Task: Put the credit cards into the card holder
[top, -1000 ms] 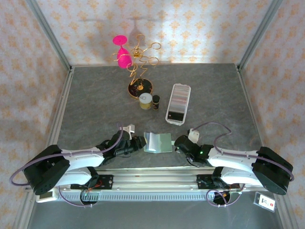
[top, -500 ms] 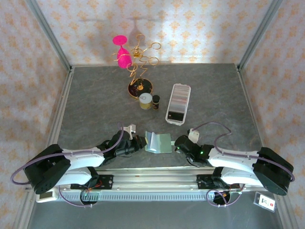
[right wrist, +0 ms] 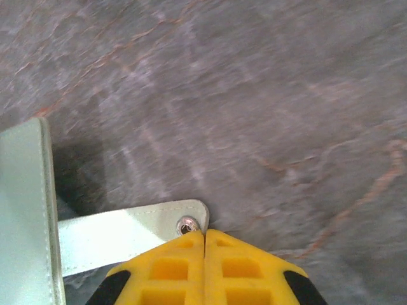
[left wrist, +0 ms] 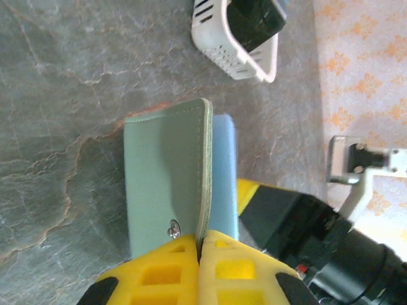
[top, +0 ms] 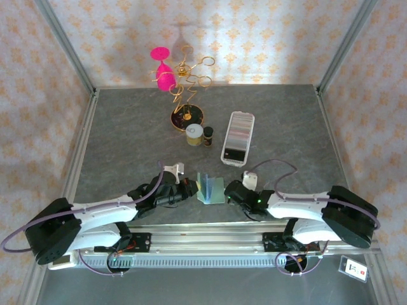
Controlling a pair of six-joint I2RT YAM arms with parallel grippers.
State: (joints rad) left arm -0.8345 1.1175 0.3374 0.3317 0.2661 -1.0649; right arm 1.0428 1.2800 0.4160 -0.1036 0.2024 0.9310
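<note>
While the credit cards [top: 238,132] sit packed in the white tray [top: 242,114] mid-table from above, the card holder [top: 212,188] stands part-folded near my bases, between my left gripper [top: 191,189] and right gripper [top: 229,192]. Left wrist: my jaws are clamped on its green flap edge, blue lining behind. Right wrist: my jaws are pinched shut on its snap tab [right wrist: 121,232].

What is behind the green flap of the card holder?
A blue inner pocket sits right behind the card holder flap; just its edge strip shows. The flap covers the rest, so whether it holds anything cannot be seen.
</note>
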